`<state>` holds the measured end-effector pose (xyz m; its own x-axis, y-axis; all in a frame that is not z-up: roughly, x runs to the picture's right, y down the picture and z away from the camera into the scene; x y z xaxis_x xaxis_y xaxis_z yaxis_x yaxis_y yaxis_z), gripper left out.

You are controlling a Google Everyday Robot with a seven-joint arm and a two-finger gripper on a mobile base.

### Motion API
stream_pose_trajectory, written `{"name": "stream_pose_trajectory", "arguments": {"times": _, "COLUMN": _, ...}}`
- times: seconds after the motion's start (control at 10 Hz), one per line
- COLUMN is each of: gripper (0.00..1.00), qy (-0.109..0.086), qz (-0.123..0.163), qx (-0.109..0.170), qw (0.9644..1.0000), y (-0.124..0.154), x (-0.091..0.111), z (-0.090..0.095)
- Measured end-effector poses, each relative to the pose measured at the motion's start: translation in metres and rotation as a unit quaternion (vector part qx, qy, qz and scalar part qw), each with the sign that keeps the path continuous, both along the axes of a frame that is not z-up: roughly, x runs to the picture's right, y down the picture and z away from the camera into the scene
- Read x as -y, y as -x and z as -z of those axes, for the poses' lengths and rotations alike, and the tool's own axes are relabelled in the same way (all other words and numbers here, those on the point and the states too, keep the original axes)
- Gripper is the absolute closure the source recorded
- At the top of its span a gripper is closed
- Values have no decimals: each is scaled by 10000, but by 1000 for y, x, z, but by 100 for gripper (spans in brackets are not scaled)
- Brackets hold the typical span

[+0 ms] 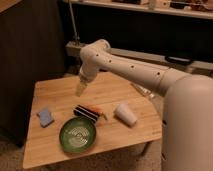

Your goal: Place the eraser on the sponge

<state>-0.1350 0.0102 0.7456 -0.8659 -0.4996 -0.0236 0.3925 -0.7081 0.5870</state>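
My gripper (80,90) hangs over the counter (117,90); open or closed, I can't tell. Eraser (85,112) lies by the green bowl (78,135), apart from the sponge (45,117). Probably light and stiff, so I'd pinch across its long sides.

The hand (80,90) hangs over the table (57,90), just beyond the eraser (84,112). The sponge (45,117) lies apart to the left. A green bowl (77,135) sits nearest, and a white cup (126,114) lies on the right.
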Motion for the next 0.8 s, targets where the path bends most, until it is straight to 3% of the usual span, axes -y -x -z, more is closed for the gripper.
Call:
{"name": "stream_pose_trajectory", "arguments": {"times": 0.2, "gripper": 25, "qy": 174, "qz": -32, "qx": 50, "qw": 9998, "y": 11, "x": -30, "z": 0}}
{"name": "stream_pose_trajectory", "arguments": {"times": 0.4, "gripper": 25, "qy": 360, "qz": -180, "qx": 60, "qw": 9992, "y": 27, "x": -62, "z": -18}}
{"name": "stream_pose_trajectory", "arguments": {"times": 0.8, "gripper": 25, "qy": 426, "qz": -730, "qx": -245, "qw": 9961, "y": 47, "x": -79, "z": -59}}
